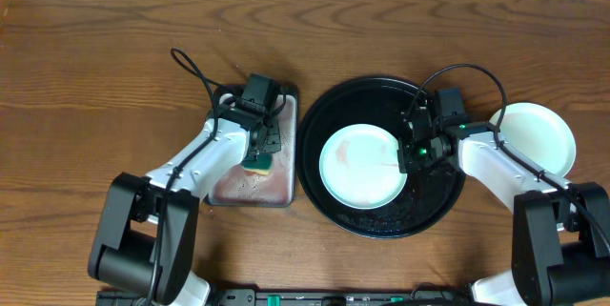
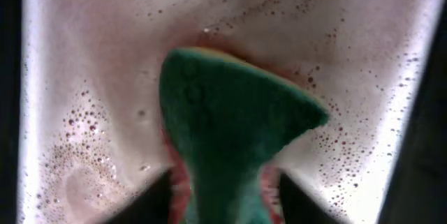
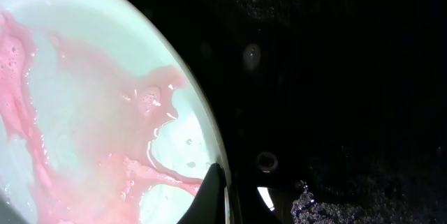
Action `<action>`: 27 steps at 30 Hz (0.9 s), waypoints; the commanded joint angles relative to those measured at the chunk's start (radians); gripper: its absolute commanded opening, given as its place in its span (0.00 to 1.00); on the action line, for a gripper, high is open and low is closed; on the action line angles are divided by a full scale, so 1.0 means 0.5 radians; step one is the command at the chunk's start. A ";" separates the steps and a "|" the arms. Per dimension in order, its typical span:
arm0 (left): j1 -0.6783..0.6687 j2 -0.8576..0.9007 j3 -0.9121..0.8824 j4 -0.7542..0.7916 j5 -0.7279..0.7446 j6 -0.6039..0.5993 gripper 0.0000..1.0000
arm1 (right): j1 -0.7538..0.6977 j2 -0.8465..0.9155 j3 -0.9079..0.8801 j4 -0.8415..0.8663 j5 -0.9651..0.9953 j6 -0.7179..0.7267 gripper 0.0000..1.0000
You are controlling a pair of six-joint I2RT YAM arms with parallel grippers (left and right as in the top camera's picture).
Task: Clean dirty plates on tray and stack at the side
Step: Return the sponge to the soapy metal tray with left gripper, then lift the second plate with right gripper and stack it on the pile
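A pale mint plate (image 1: 357, 168) smeared with pink-red sauce lies in the round black tray (image 1: 438, 192). My right gripper (image 1: 413, 153) is shut on its right rim. In the right wrist view one dark finger lies over the plate's edge (image 3: 209, 140), at the gripper (image 3: 222, 189), beside the wet tray (image 3: 335, 77). A second mint plate (image 1: 538, 139) rests on the wood to the right of the tray. My left gripper (image 1: 259, 149) hangs over the silver tray (image 1: 238, 187). Its jaws stand apart with a green sponge (image 2: 230, 126) lying flat between them, at the gripper (image 2: 223, 203).
The silver tray (image 2: 91, 77) holds foamy pinkish water and sits just left of the black tray, their edges almost touching. Brown wood tabletop (image 1: 114, 49) stretches behind and to the left. Both arm bases stand at the front edge.
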 commanded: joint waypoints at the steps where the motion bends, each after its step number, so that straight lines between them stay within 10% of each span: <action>1: 0.005 -0.082 -0.011 -0.032 -0.002 0.043 0.64 | 0.032 -0.012 0.010 -0.002 0.105 -0.044 0.01; 6: 0.005 -0.318 -0.011 -0.172 -0.002 0.042 0.80 | 0.032 -0.172 0.060 -0.043 0.310 -0.052 0.01; 27: 0.005 -0.446 -0.012 -0.494 -0.003 0.042 0.81 | 0.629 -1.026 0.060 -0.179 1.825 -0.158 0.01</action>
